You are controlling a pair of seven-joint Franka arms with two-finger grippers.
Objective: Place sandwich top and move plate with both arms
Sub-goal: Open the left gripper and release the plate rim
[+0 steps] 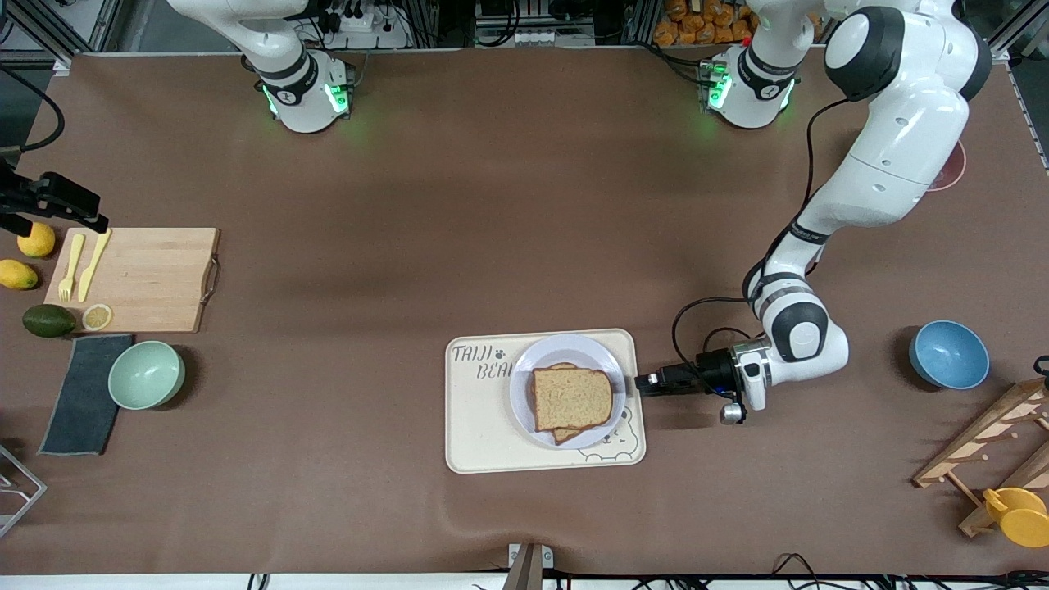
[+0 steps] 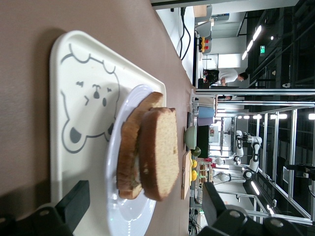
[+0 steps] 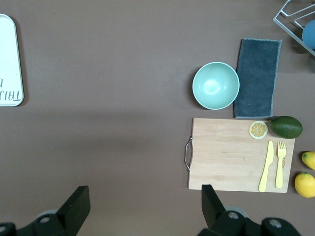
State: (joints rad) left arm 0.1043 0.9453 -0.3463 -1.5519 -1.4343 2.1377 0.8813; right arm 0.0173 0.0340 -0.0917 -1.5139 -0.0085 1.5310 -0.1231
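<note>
Tray carries plate with soft bread top stacked; rigid, slippery rim is the hold. Left gripper spread beside it, empty. Right gripper spread, waiting over bare table.

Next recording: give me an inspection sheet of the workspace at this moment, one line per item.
Surface: brown table, no spills seen.
Job's things: bread slice lies on a lower slice on the plate; plate sits on the bear tray.
Clutter: cutting board with fork, knife and lemon slice; lemons, avocado, grey cloth, green bowl at the right arm's end; blue bowl, wooden rack, yellow cup at the left arm's end.
Grippers: left gripper open, low beside the plate's rim; right gripper open, waiting above bare table beside the cutting board.
Cables: black cable loops along the left arm.
Surroundings: frame posts, shelves.
</note>
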